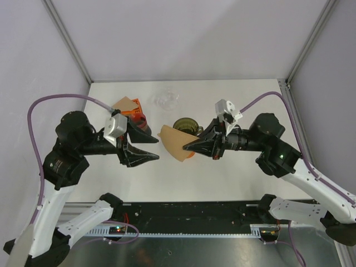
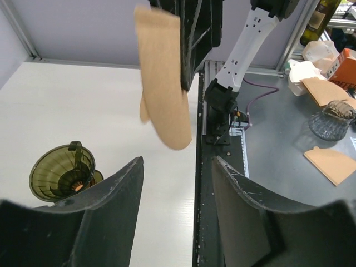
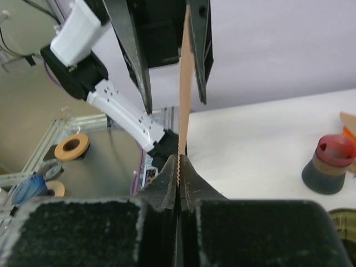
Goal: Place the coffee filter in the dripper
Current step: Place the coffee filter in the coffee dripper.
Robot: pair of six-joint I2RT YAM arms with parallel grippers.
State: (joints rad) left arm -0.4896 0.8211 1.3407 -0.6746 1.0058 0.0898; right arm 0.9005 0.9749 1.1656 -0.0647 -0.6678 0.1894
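Right gripper (image 1: 188,148) clenched on the brown coffee filter (image 1: 172,143), held above the counter (image 1: 233,178). Left gripper (image 1: 158,149) spread, holding nothing. Green dripper (image 1: 186,124) partly hidden, seemingly just beyond the filter.

Bare table (image 1: 233,178) along the near edge leaves my left pincer (image 1: 157,149) room, but the coffee filter (image 1: 172,143) clamped in my right pincer (image 1: 186,147) blocks its front, the dripper (image 1: 186,124) standing just behind.
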